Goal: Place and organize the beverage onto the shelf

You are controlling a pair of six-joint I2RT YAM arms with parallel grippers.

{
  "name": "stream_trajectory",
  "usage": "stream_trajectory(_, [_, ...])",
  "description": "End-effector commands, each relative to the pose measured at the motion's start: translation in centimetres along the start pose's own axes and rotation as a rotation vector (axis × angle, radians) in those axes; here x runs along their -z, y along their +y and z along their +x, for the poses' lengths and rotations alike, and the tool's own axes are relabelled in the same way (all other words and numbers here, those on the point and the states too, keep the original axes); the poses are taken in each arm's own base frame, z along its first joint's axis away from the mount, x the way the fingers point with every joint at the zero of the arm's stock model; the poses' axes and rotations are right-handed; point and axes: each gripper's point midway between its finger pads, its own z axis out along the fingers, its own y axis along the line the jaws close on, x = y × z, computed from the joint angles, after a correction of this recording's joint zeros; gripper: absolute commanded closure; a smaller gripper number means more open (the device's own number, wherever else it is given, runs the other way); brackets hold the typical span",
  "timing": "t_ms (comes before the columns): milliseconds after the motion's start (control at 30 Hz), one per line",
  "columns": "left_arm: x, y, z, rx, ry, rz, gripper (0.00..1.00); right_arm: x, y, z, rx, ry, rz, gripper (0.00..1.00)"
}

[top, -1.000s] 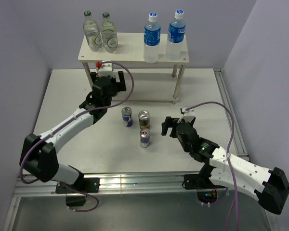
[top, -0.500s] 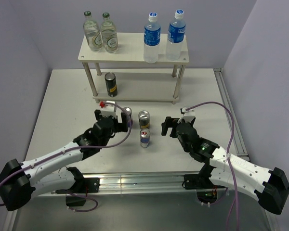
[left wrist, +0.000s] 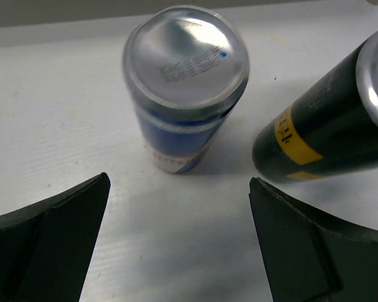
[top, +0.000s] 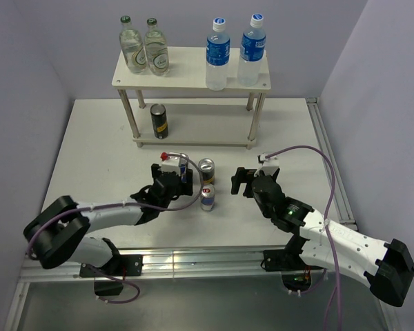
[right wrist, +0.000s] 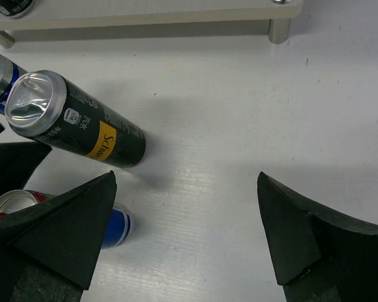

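Observation:
The cream-white shelf carries two water bottles on its top board. One dark can stands on the lower board. On the table stand a blue can, a dark can and a second blue can. My left gripper is open and empty, just short of the first blue can, with the dark can to its right. My right gripper is open and empty, right of the cans; its view shows the dark can and a blue can.
Two clear glass bottles with green caps stand on the left of the top board. The shelf's legs stand behind the cans. The lower board crosses the top of the right wrist view. Purple walls enclose the table.
My left arm has pulled back from the shelf, leaving a dark can on the lower board, and come down to the blue can on the table. The right arm has not moved.

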Motion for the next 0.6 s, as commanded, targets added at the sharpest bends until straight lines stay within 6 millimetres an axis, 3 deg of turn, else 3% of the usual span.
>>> stream_trajectory(0, [-2.0, -2.1, -4.0, 0.04, -0.128, 0.014, 0.01, 0.1, 0.3, -0.8, -0.028, -0.028, -0.001, 0.0])
stream_trajectory(67, [-2.8, -2.4, -4.8, 0.049, -0.151, 0.003, 0.01, 0.2, 0.3, -0.8, -0.029, -0.027, -0.004, 0.0])
stream_trajectory(400, [-6.2, -1.1, -4.4, 0.038, -0.155, -0.07, 0.07, 0.1, 0.3, -0.6, -0.031, -0.025, -0.005, 0.0])
stream_trajectory(533, [-7.3, -0.4, -4.1, 0.044, -0.154, -0.086, 0.27, 0.0, 0.2, -0.4, -0.028, -0.019, -0.001, 0.0])
stream_trajectory(567, [-7.4, -0.4, -4.2, 0.045, -0.155, -0.085, 0.36, 0.0, 0.3, -0.4, -0.026, -0.019, -0.001, 0.0])
